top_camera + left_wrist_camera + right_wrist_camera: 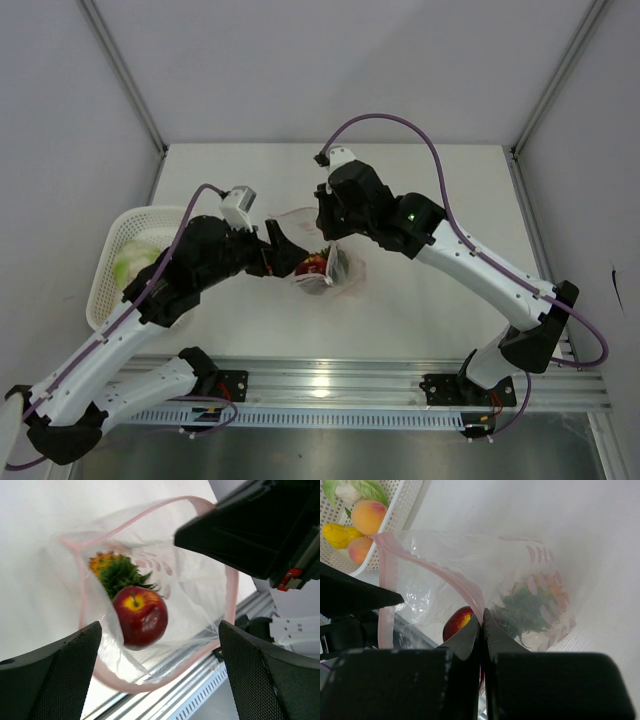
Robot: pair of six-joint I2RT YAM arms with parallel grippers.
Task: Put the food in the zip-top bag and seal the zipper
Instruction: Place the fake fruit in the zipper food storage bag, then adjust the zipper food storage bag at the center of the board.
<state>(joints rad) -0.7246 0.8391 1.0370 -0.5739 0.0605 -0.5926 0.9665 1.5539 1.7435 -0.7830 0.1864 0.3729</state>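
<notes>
Arms first, from above: both meet over the middle of the table, with the zip-top bag between the left gripper and the right gripper. A dark red apple shows inside the bag. The white basket sits well apart at the left, with a leafy piece in it.

From the left wrist we look straight into the bag's gaping mouth. The left gripper's fingers stand wide apart and hold nothing. Inside lie 2 pieces, the apple and an orange-and-green piece behind it. The pink zipper rings the opening.

From the right wrist, the right gripper is pinched fully closed on the zipper, holding that lip up. The basket holds peach-coloured pieces and a yellow piece.

We judge the bag thin, limp and slippery (it would likely sag shut if let go), so the stiffer zipper strip is the place to hold. The toy food looks light and rigid. Its round pieces may roll, so we would grip across the middle.
</notes>
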